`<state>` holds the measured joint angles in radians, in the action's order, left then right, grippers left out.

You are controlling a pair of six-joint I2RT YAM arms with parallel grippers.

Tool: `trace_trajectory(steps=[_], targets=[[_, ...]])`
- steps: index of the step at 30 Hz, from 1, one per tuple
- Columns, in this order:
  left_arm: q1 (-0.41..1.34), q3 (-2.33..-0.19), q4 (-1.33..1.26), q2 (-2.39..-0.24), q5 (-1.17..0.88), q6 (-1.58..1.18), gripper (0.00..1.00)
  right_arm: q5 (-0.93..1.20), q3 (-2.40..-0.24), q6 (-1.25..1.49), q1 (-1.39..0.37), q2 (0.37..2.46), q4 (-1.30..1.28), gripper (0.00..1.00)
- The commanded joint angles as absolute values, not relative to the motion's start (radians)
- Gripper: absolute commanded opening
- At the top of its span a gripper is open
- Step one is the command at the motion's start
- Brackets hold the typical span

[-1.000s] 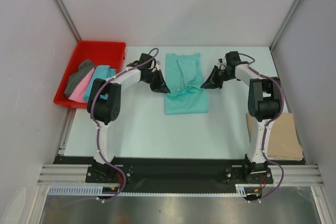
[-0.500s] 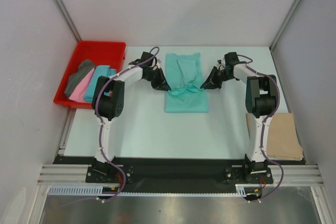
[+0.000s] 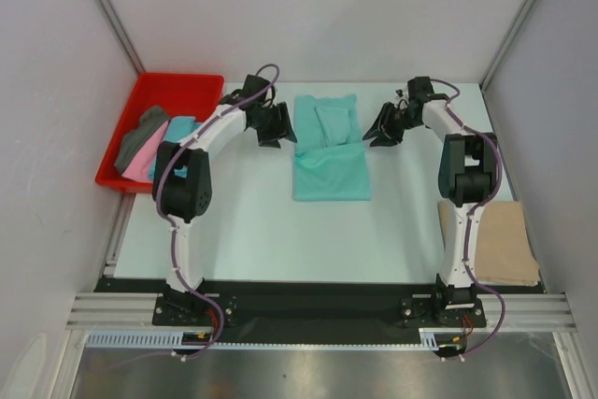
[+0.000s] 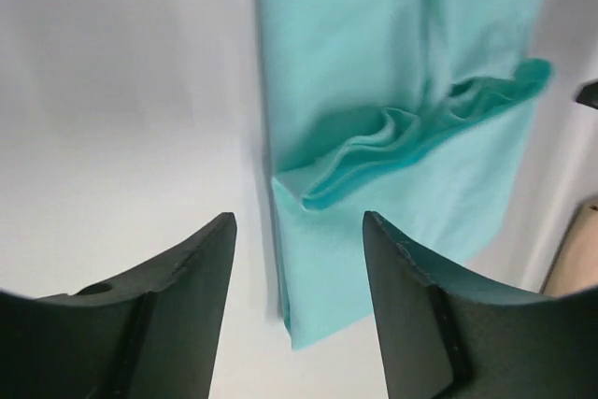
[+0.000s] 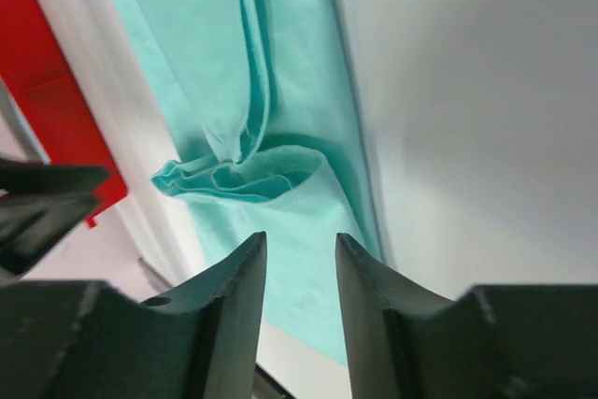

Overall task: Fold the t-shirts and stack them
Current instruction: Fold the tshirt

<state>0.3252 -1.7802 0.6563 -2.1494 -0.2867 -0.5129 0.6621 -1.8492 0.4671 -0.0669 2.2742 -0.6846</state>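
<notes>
A mint green t-shirt (image 3: 331, 151) lies mid-table, its near half folded over with a rumpled edge (image 4: 420, 133) across the middle. My left gripper (image 3: 283, 131) hovers off the shirt's left edge, and in the left wrist view it (image 4: 299, 221) stands open and holds nothing. My right gripper (image 3: 376, 132) hangs off the right edge. The right wrist view shows it (image 5: 301, 238) partly open, with cloth (image 5: 280, 63) lying beyond it and nothing gripped. A folded tan t-shirt (image 3: 503, 242) rests at the near right. Grey (image 3: 140, 135), pink (image 3: 140, 165) and turquoise (image 3: 176, 135) t-shirts sit in the tray.
A red plastic tray (image 3: 177, 91) stands at the table's far left corner. White walls and metal frame posts close in the table on three sides. The arm bases are bolted at the near edge.
Both grippers opened and let go of the mint shirt's folded edge, which settled flat on the shirt. Both then drew back outward and toward the far side.
</notes>
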Motion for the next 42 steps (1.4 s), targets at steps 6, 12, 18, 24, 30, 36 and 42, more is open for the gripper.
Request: trace_trajectory(steps=[6,12,18,24,30,36,42], targets=[[0.411,-1.519,0.457,-1.910,-0.460,-0.437,0.42,0.540,-1.600,0.380,-0.155,1.993,-0.616,0.47],[0.442,-1.442,0.224,-1.998,-0.620,-0.512,0.30,0.687,-1.436,0.549,-0.215,2.014,-0.311,0.20],[0.430,-1.462,0.065,-2.114,-0.650,-0.571,0.24,0.778,-1.390,0.669,-0.215,2.109,-0.028,0.00],[0.405,-1.509,0.003,-2.206,-0.664,-0.597,0.25,0.805,-1.396,0.745,-0.207,2.215,0.144,0.00],[0.368,-1.577,-0.029,-2.296,-0.670,-0.612,0.25,0.813,-1.399,0.804,-0.173,2.290,0.245,0.00],[0.345,-1.712,0.066,-2.396,-0.669,-0.575,0.26,0.833,-1.411,0.879,-0.124,2.329,0.310,0.00],[0.345,-1.793,0.205,-2.329,-0.611,-0.494,0.40,0.841,-1.443,0.819,-0.106,2.261,0.174,0.01]])
